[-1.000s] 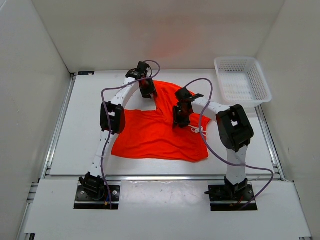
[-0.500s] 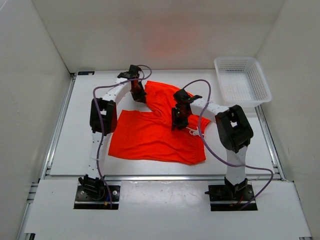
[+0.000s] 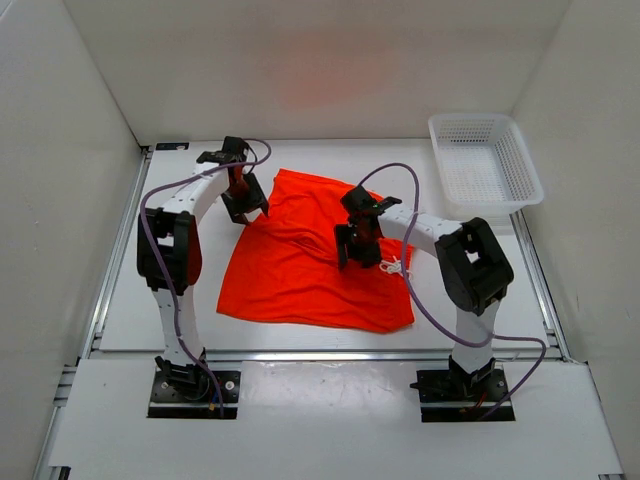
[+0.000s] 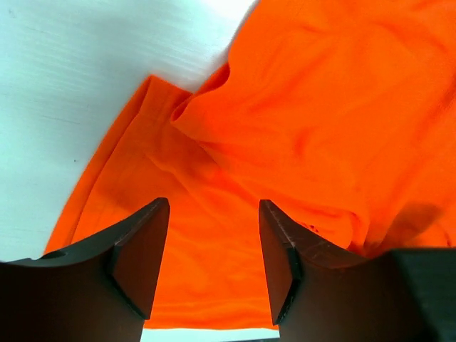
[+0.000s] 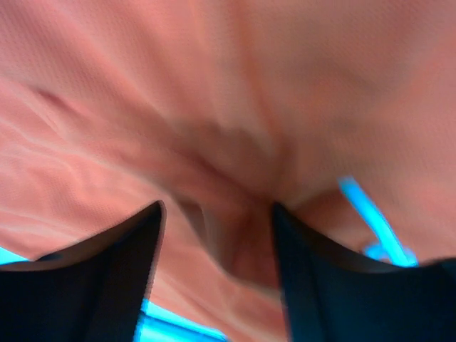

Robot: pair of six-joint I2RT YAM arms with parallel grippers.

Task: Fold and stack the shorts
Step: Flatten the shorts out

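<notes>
The orange shorts [image 3: 305, 265] lie spread on the white table, with a white drawstring [image 3: 392, 266] at their right side. My left gripper [image 3: 243, 203] is over the middle of the shorts' left edge. In the left wrist view it [image 4: 212, 263] is open, with rumpled orange cloth [image 4: 320, 121] below and nothing between the fingers. My right gripper [image 3: 358, 248] is low over the middle of the shorts. In the blurred right wrist view it [image 5: 217, 249] is open, with a raised fold of cloth [image 5: 235, 235] between the fingers and the drawstring [image 5: 370, 217] beside it.
A white mesh basket [image 3: 485, 160] stands at the back right of the table. White walls close in the left, back and right sides. Purple cables loop off both arms, the right one over the shorts.
My left arm has swung left and dragged the shorts' far part with it, so the cloth now lies wider and flatter. My right gripper has shifted slightly toward the front on the cloth.
</notes>
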